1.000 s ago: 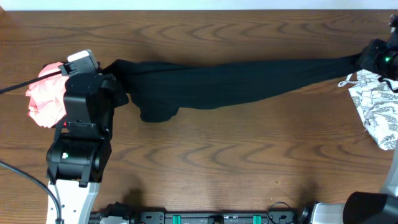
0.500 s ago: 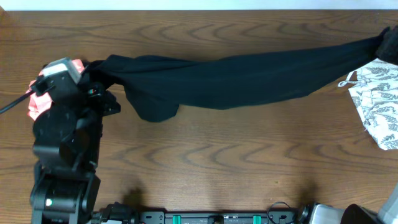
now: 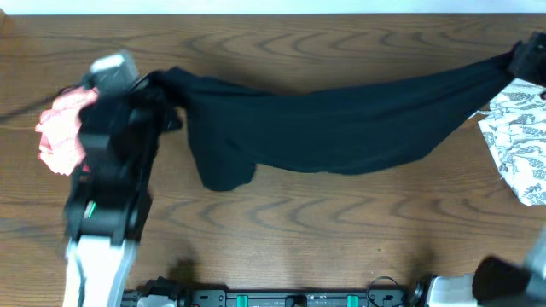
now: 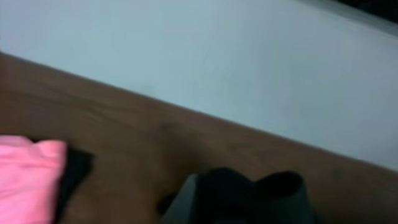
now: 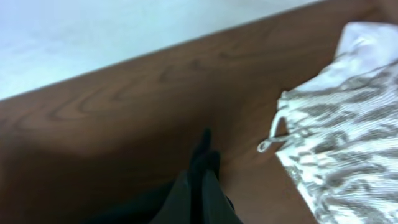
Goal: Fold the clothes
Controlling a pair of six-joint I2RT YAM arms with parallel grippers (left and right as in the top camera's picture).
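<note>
Dark wood-grain worktop (image 3: 299, 239), with a pale wall (image 4: 217, 62) along its far edge. Both wrist views are soft and blurred.

Black garment (image 3: 341, 128): drawn out as one long band across nearly the whole width, from far left to the right edge, in the rear half of the worktop. The right end narrows to a rope-like tail. Toward the left the band broadens, and a rounded lobe sags toward the near side. From overhead I cannot tell how much of it is raised off the wood.

Left tool (image 3: 162, 83): pressed together, pinching the left end of the black garment where the cloth bunches against it. The left arm (image 3: 107, 196) runs from the near edge up to that point. In the left wrist view, dark cloth (image 4: 242, 196) fills the bottom of the frame, and fingers cannot be told from fabric.

Right tool (image 3: 531, 60): closed on the narrow right tail at the frame's edge, only partly in view. The right wrist view shows the black cloth (image 5: 199, 186) running up to a point.

Pink garment (image 3: 60, 136): crumpled heap just beside the left arm, on its left side; it shows again at the lower left of the wrist view (image 4: 28, 180).

White leaf-patterned garment (image 3: 516, 149): lies at the right edge, just beside the black tail, with a thin white loop (image 5: 273, 140) at its far left corner.
</note>
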